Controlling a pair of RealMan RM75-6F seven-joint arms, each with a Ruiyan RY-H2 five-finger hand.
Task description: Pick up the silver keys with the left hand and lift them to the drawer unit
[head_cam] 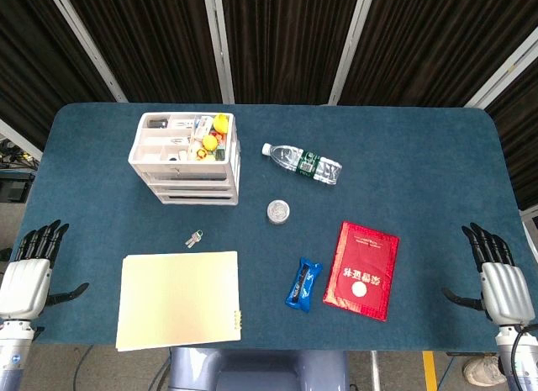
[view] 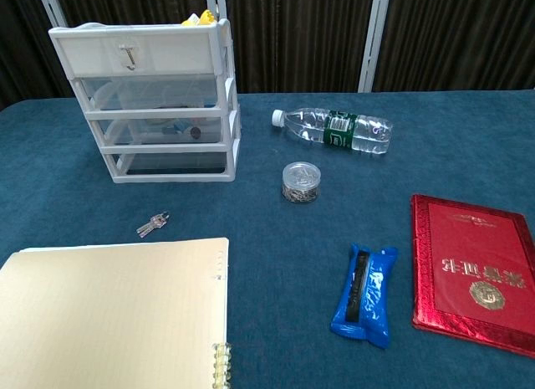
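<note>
The silver keys [head_cam: 194, 238] lie flat on the blue table, in front of the white drawer unit [head_cam: 187, 161] and just beyond the yellow notepad. In the chest view the keys [view: 152, 225] sit below the drawer unit [view: 150, 104]. My left hand [head_cam: 29, 269] hangs at the table's left front edge, far from the keys, fingers spread and holding nothing. My right hand [head_cam: 496, 277] is at the right front edge, fingers spread and empty too. Neither hand appears in the chest view.
A yellow notepad [head_cam: 178, 299] lies near the front edge, right below the keys. A water bottle [head_cam: 303, 163], a small round tin [head_cam: 279, 211], a blue snack packet [head_cam: 303, 283] and a red booklet [head_cam: 361, 270] occupy the middle and right.
</note>
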